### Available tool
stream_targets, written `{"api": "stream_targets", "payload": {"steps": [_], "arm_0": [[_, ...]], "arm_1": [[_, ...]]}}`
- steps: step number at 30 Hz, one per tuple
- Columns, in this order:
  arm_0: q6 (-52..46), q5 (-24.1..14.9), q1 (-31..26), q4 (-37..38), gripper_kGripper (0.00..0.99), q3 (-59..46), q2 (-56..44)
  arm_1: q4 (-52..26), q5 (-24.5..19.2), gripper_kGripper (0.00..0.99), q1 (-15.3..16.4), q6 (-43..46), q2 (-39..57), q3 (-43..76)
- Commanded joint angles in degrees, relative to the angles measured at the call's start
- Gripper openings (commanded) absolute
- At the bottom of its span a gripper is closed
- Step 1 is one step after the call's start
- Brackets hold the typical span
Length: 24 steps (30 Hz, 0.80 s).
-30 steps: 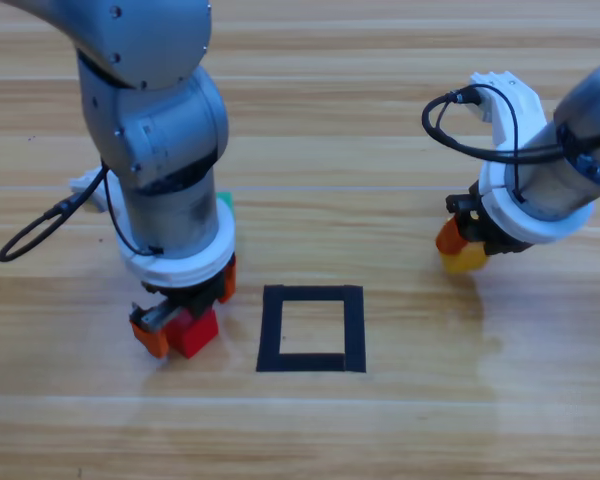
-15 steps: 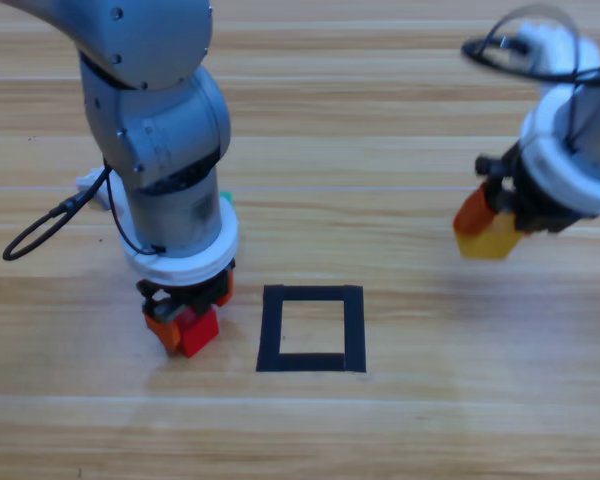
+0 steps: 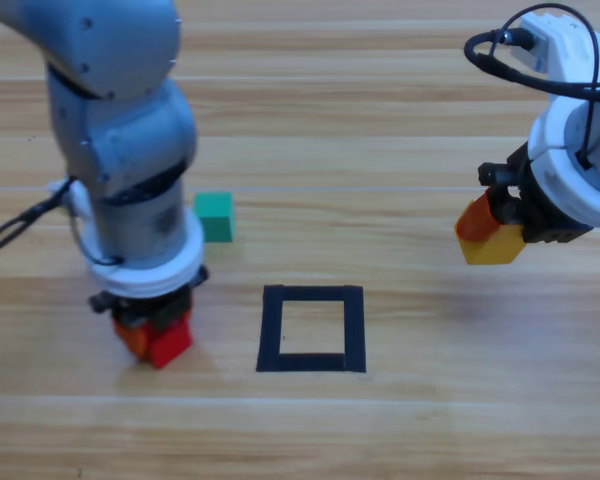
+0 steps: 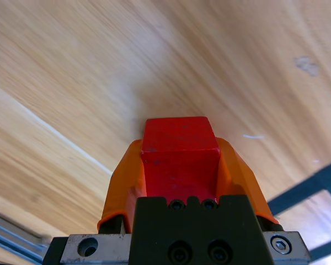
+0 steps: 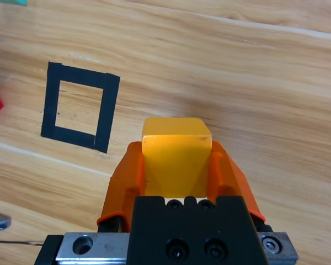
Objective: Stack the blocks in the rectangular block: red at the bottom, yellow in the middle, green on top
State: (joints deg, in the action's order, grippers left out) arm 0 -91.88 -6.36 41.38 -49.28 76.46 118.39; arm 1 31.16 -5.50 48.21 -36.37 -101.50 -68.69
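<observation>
The red cube sat clamped between the two orange jaws of the left gripper, to the left of the rectangular block and clear of its tape; the left wrist view showed one matte red face filling the gap between the jaws, with both jaws pressed flat against its sides and its front edge projecting a little past their tips. The yellow cube was gripped likewise by the right gripper, well apart from the rectangular block on its right and slightly farther up the picture; in the right wrist view the cube lay squarely between the closed jaws, its upper face plain and sharp-edged. The green cube, teal and matte, rested free on the table, up and to the left of the rectangular block, just beside the left arm and touched by neither gripper. The rectangular block was a flat outline of black tape, nearly square, enclosing bare wood and holding no cube; it also appeared in the right wrist view. The table was pale wood with long grain bands and a slight sheen. Both arms were smooth grey cylinders, the right arm carrying a looped black cable.
</observation>
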Motion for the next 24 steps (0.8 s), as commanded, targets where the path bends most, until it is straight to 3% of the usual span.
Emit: {"api": "stream_targets", "payload": {"steps": [1,3,5,13,24], "arm_0": [[7.33,0.03,-3.67,-1.17,0.084,-0.87,-1.93],[13.13,-0.41,-4.55,-2.75,0.000,0.89,-2.81],[18.31,-1.99,-4.64,-6.18,0.000,4.49,-3.25],[42.13,-2.96,-3.85,-7.24,0.000,12.22,-4.04],[58.30,-2.60,3.89,-7.24,0.000,14.77,-1.58]], "arm_1": [[0.92,-2.76,0.190,2.76,-0.89,-3.09,1.36],[0.92,-2.76,0.190,2.76,-0.98,-3.53,1.19],[0.92,-2.85,0.190,2.76,-0.98,-3.71,1.19],[0.92,-2.59,0.192,2.76,-0.98,-3.80,0.92],[2.33,-2.32,0.195,2.76,-0.89,-2.57,0.48]]}}
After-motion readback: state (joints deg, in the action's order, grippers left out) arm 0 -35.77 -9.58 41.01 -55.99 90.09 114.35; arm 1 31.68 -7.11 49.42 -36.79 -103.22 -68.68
